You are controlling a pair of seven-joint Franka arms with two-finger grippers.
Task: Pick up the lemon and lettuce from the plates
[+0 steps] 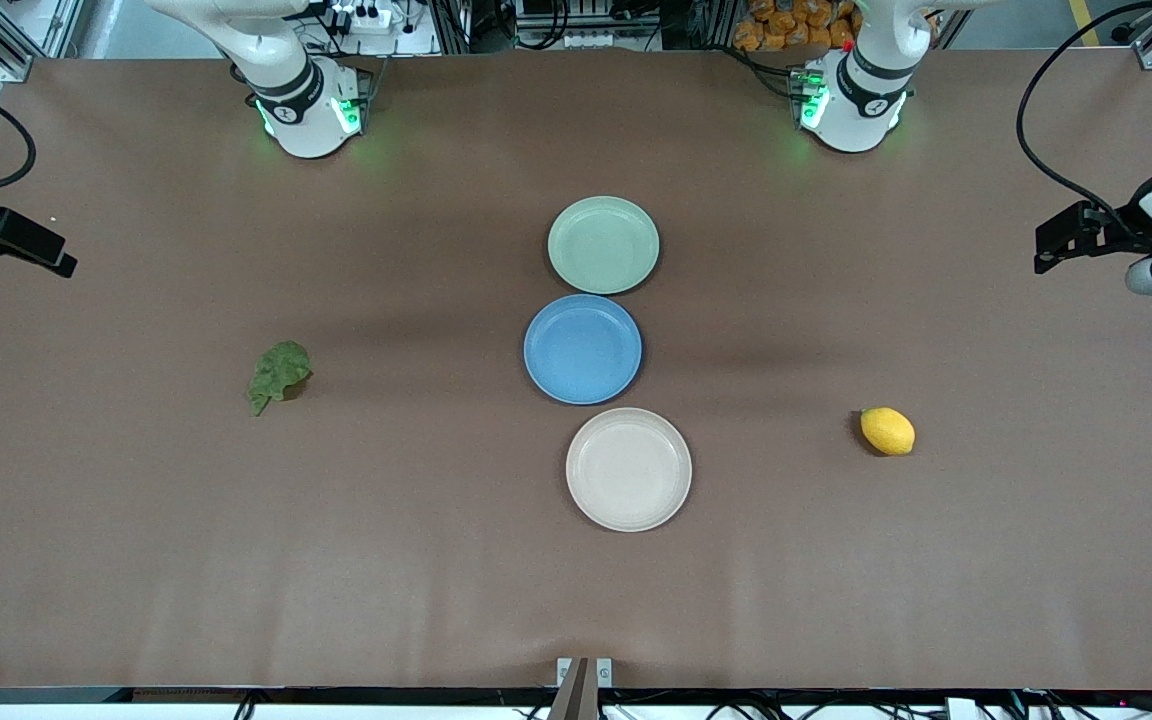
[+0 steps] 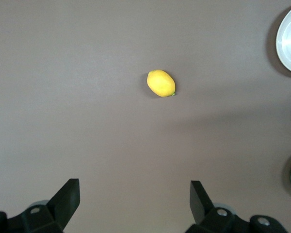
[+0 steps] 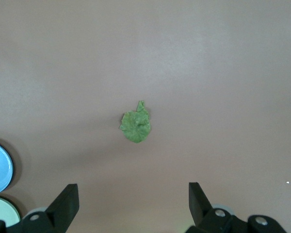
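The yellow lemon [image 1: 887, 431] [image 2: 161, 83] lies on the bare table toward the left arm's end, on neither plate. The dark green lettuce [image 1: 279, 373] [image 3: 136, 126] lies on the table toward the right arm's end. Both plates, the pale green one [image 1: 603, 245] and the beige-white one [image 1: 628, 468], are empty. My left gripper [image 2: 135, 187] hangs high over the table near the lemon, open and holding nothing. My right gripper [image 3: 133, 190] hangs high over the table near the lettuce, also open and holding nothing.
An empty blue plate [image 1: 583, 349] sits between the two task plates in a row down the table's middle. The arms' bases [image 1: 311, 110] [image 1: 851, 100] stand at the table's back edge. Black cables [image 1: 1046, 130] trail at the left arm's end.
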